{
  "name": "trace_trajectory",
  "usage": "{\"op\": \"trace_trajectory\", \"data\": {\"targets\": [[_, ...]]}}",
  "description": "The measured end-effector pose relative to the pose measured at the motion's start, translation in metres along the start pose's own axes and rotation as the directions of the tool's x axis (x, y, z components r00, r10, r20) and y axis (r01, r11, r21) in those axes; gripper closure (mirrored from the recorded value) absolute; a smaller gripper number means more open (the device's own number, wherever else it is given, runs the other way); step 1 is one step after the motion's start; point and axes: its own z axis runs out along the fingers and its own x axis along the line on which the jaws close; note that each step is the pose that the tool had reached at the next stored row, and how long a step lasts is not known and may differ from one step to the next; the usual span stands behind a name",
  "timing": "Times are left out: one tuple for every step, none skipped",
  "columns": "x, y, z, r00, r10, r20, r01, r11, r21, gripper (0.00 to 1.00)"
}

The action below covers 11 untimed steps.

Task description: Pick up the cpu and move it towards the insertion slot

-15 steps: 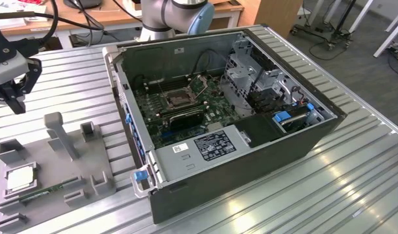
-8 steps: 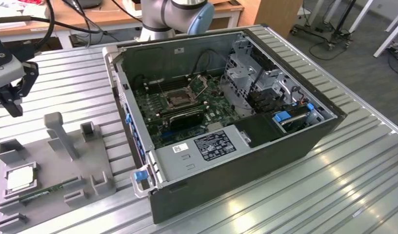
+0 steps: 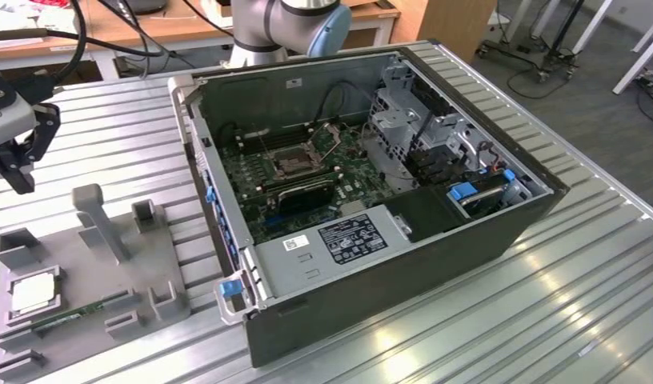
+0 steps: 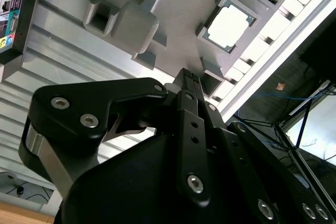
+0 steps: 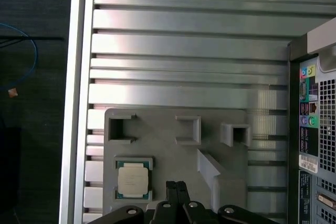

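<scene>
The cpu (image 3: 32, 294) is a pale silvery square chip lying flat in a recess of the grey plastic fixture (image 3: 92, 280) at the exterior view's left. Both wrist views show the cpu (image 5: 132, 178) (image 4: 230, 25) from above. My gripper (image 3: 15, 178) hangs above the table behind the fixture, well clear of the chip, with nothing in it. In the first wrist view my gripper (image 5: 177, 187) has its two black fingers pressed together, shut, beside the cpu. The insertion slot (image 3: 295, 163) sits on the green motherboard inside the open computer case (image 3: 412, 264).
A green memory stick (image 3: 73, 315) lies along the fixture's near edge. Grey upright posts (image 3: 96, 220) rise from the fixture. The case's wall (image 5: 315, 129) with ports stands close to the fixture. The ribbed metal table (image 3: 540, 320) ends near the fixture's outer side.
</scene>
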Motion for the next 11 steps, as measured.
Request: {"op": "trace_trajectory", "data": {"targets": [[0.0001, 0.0, 0.0003, 1.0, 0.0, 0.0001, 0.0, 1.0, -0.0001, 0.89], [0.0004, 0.0, 0.0009, 1.0, 0.0, 0.0003, 0.0, 1.0, -0.0002, 0.89], [0.0006, 0.0, 0.0014, 1.0, 0.0, 0.0002, 0.0, 1.0, -0.0001, 0.89], [0.001, 0.0, 0.0019, 1.0, 0.0, 0.0001, 0.0, 1.0, 0.0, 0.89], [0.0014, -0.0001, 0.0025, 1.0, 0.0, 0.0, 0.0, 1.0, 0.0, 0.89], [0.0017, -0.0002, 0.0031, 1.0, 0.0, 0.0, 0.0, 1.0, 0.0, 0.89], [0.0021, -0.0003, 0.0037, 1.0, 0.0, 0.0, 0.0, 1.0, 0.0, 0.89], [0.0025, -0.0004, 0.0043, 1.0, 0.0, 0.0001, 0.0, 1.0, 0.0, 0.89], [0.0028, -0.0005, 0.0049, 1.0, 0.0, 0.0001, 0.0, 1.0, -0.0001, 0.89], [0.003, -0.0006, 0.0054, 1.0, 0.0, 0.0002, 0.0, 1.0, -0.0001, 0.89], [0.0031, -0.0006, 0.0056, 1.0, 0.0, 0.0001, 0.0, 1.0, 0.0, 0.89]]}}
